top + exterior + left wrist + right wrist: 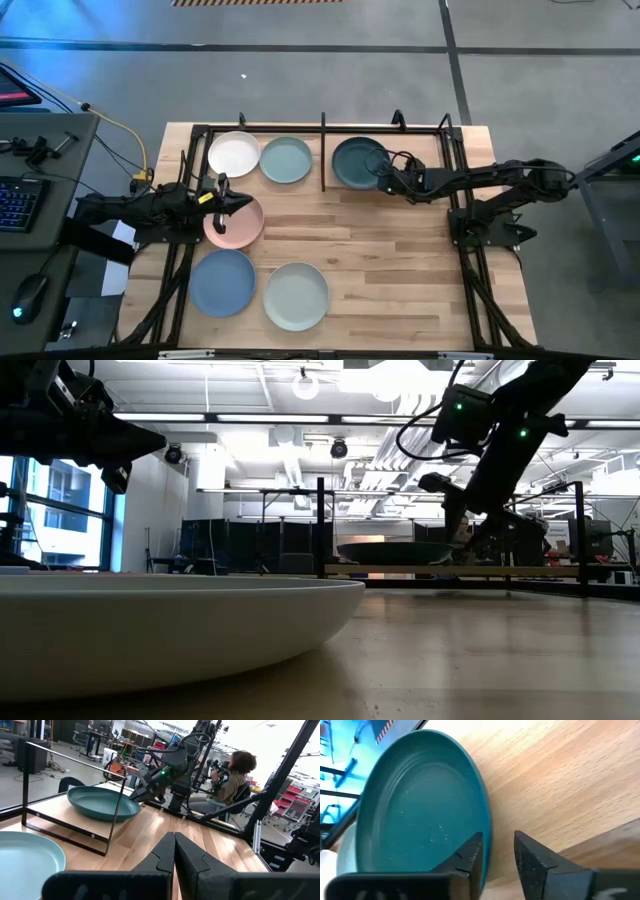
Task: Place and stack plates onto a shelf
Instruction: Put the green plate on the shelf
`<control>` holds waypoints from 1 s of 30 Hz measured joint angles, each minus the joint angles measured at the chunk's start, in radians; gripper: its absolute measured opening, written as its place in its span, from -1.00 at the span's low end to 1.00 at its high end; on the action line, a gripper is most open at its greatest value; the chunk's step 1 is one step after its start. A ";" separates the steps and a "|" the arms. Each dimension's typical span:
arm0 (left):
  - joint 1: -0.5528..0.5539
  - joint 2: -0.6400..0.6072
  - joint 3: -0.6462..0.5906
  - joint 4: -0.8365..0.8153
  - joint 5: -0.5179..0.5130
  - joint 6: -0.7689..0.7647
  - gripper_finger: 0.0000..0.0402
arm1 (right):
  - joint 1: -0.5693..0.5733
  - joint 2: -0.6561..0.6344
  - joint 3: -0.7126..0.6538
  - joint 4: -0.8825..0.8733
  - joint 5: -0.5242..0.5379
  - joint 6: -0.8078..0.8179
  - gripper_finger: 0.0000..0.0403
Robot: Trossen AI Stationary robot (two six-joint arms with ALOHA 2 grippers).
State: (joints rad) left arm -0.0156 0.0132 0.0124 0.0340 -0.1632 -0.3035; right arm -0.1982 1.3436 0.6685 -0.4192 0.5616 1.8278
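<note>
The shelf (323, 150) stands along the table's far edge. On the table to its left lie the white plate (233, 154) and the pale mint plate (286, 160), and on the shelf the dark teal plate (356, 162). The pink plate (240, 228), blue plate (222, 283) and pale sage green plate (296, 296) lie flat on the table. My right gripper (497, 852) is open, with one finger over the teal plate's (420, 805) inside and one outside its near-right rim. My left gripper (238, 203) is shut and hovers above the pink plate.
The shelf's upright black rods (116, 815) and left end frame stand close to the teal plate. Bare wood lies on the table's right half (400, 280). A person (231, 777) sits beyond the table's right side. A keyboard and mouse sit left of the table.
</note>
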 joint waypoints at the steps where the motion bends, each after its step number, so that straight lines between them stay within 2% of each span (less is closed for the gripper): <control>1: 0.000 0.000 0.000 0.000 0.000 0.000 -1.00 | 0.000 -0.008 0.000 -0.011 -0.004 -0.008 -0.50; 7: 0.000 0.000 0.000 0.000 0.000 0.000 -1.00 | 0.000 -0.133 0.000 -0.091 0.006 -0.124 -0.47; 10: 0.000 0.000 0.000 0.000 0.000 0.000 -1.00 | -0.008 -0.210 0.000 -0.057 0.006 -0.210 -0.50; 14: 0.000 0.000 0.000 0.000 0.000 0.000 -1.00 | -0.065 -0.220 0.043 0.012 -0.113 -0.398 -0.69; 16: 0.000 0.000 0.000 0.000 0.000 0.000 -1.00 | -0.093 -0.174 0.101 0.015 -0.164 -0.500 -0.88; 18: 0.000 0.000 0.000 0.000 0.000 0.000 -1.00 | -0.120 -0.109 0.174 -0.015 -0.195 -0.603 -0.96; 25: 0.000 0.000 0.000 0.000 0.000 0.000 -1.00 | -0.250 0.189 0.462 -0.323 -0.305 -0.895 -0.98; 30: 0.000 0.000 0.000 0.000 0.000 0.000 -1.00 | -0.300 0.344 0.604 -0.431 -0.331 -1.054 -1.00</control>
State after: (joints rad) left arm -0.0155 0.0129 0.0125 0.0338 -0.1634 -0.3035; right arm -0.4982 1.6871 1.2721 -0.8506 0.2303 0.7734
